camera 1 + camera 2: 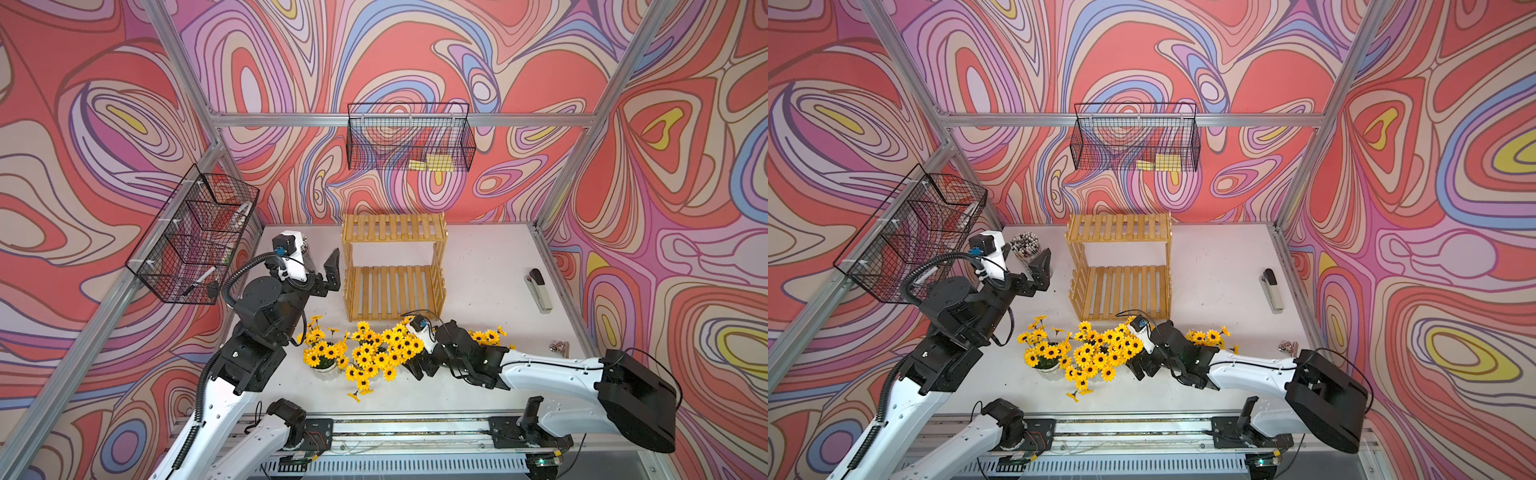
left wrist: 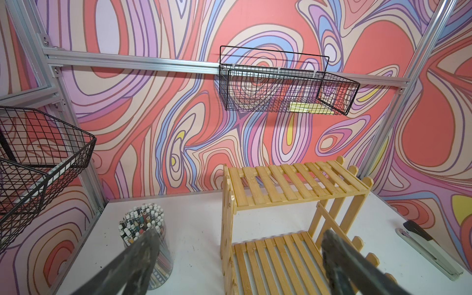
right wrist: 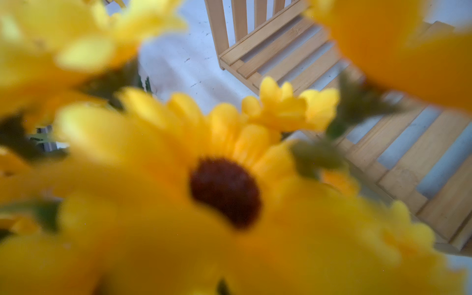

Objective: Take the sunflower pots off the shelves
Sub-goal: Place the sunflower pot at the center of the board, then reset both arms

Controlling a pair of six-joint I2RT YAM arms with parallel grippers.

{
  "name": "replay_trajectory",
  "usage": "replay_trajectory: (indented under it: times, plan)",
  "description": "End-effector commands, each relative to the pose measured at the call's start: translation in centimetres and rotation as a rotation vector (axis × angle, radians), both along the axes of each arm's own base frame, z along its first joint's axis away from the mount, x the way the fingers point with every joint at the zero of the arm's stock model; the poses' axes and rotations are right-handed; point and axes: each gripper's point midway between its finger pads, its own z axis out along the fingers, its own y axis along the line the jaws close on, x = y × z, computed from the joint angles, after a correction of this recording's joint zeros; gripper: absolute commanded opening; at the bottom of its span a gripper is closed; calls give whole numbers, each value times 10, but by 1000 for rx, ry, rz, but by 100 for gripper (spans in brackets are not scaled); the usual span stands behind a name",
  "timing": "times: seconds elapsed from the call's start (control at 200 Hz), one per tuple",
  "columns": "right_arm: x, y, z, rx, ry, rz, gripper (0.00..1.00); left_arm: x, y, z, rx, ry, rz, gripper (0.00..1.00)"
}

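Note:
The shelves [image 1: 392, 232] [image 1: 1119, 226] [image 2: 293, 184] stand at the back of the table with both wooden tiers bare. The sunflower pots sit on the table in front of them: one bunch at the left [image 1: 322, 353] [image 1: 1044, 353], a dense middle cluster [image 1: 374, 353] [image 1: 1096, 355], and one bunch behind my right arm [image 1: 484, 336]. My left gripper [image 1: 334, 270] [image 2: 240, 233] hangs open and empty, left of the shelves. My right gripper [image 1: 422, 368] [image 1: 1144, 368] is low, at the right edge of the cluster. Blurred petals [image 3: 178, 178] fill the right wrist view and hide its jaws.
A clear cup of pencils [image 1: 1025, 247] [image 2: 143, 224] stands just behind my left gripper. A stapler [image 1: 540, 291] lies at the right of the table, with a small metal clip [image 1: 559, 346] nearer the front. Black wire baskets hang on the back wall [image 1: 409, 137] and left wall [image 1: 195, 237].

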Motion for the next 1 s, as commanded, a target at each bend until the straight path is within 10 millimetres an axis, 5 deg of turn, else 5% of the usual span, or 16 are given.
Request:
replay_trajectory:
  times: [0.0, 0.28, 0.601, 0.786, 0.997]
  plan:
    - [-4, 4, 13, 26, -25, 29, 98, -2, 5, 6, -8, -27, 15, 100]
    - [-13, -3, 25, 18, -34, 62, 99, -1, 5, 5, -5, -26, 16, 100]
    - [-8, -4, 96, 93, -136, 57, 98, 2, 3, 8, 8, -27, 13, 100]
    - [15, -9, 151, 144, -239, -50, 98, 14, 1, -3, 34, 19, 33, 100]
    - [63, -34, 184, 211, -234, -175, 98, 23, 13, -9, -10, 35, 62, 100]
